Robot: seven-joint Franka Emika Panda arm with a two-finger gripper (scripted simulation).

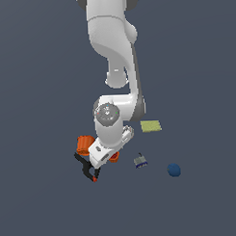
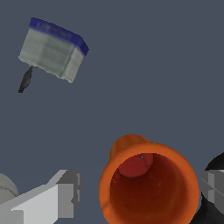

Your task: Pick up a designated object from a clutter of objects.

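In the exterior view the arm (image 1: 110,125) hides most of the small cup (image 1: 114,157) and the gripper itself; another orange cup (image 1: 83,144) sits beside it. The wrist view shows the gripper (image 2: 140,192) spread wide, fingers (image 2: 65,194) either side of the small cup's (image 2: 148,188) hollow mouth, not visibly touching. A grey padlock-like piece (image 2: 52,50) lies well apart.

You see the white arm (image 1: 111,81) reaching down over the dark floor (image 1: 41,199), its wrist covering a small part of the clutter; 1 orange cup (image 1: 84,144) shows at the wrist's left in the exterior view, and a sliver of another orange cup (image 1: 114,158) peeks out just below it. The black clamp (image 1: 86,167) with red tips lies just under the wrist; the grey padlock-like piece (image 1: 140,161), the blue ball (image 1: 174,170) and the yellow-green flat square (image 1: 151,126) sit apart toward the exterior view's right.
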